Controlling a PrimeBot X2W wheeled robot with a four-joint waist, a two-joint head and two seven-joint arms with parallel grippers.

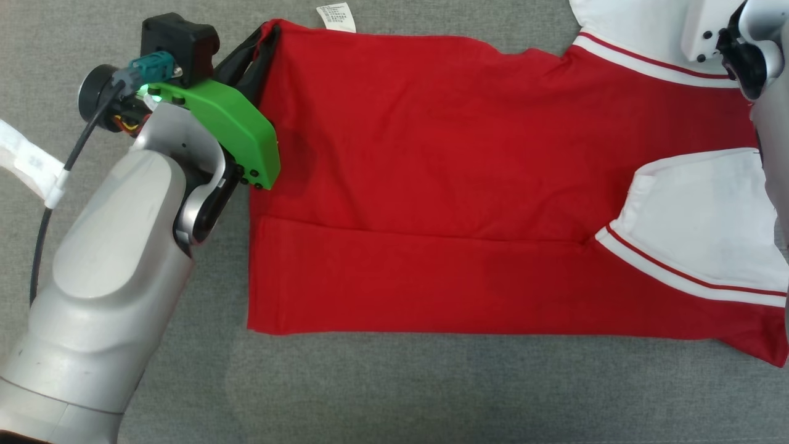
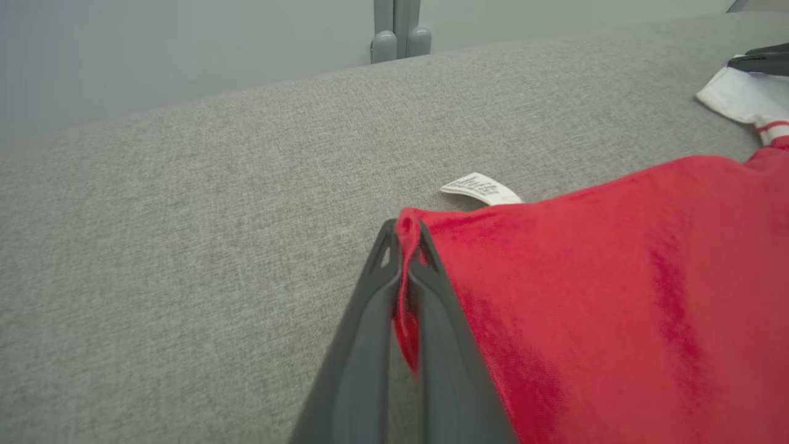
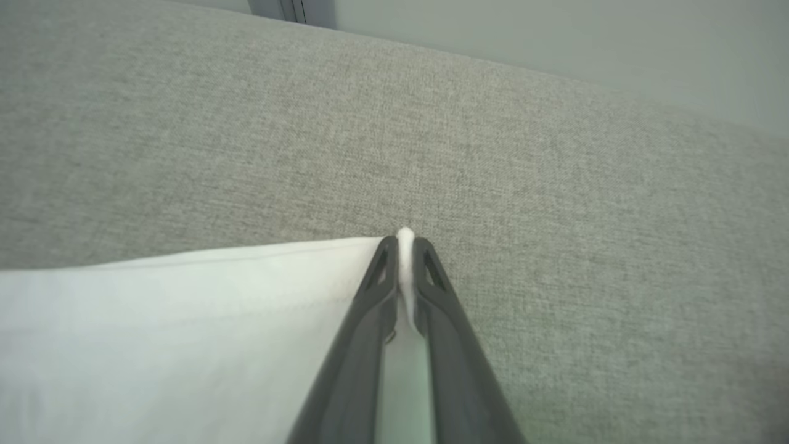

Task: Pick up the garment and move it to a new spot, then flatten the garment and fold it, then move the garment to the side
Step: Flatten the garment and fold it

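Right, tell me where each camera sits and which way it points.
Head view: above, looking down on the red garment spread on the grey surface; left forearm and left gripper show, right arm at upper right.
Left wrist view: low, along its own fingers, shut on the garment's red corner.
Right wrist view: along the right gripper, shut on a white sleeve.
Shared: head and left wrist views both show the white label.

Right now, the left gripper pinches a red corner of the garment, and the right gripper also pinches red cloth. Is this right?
Not quite. The right gripper pinches white cloth of the garment, not red, as the right wrist view shows. The left gripper does pinch a red corner.
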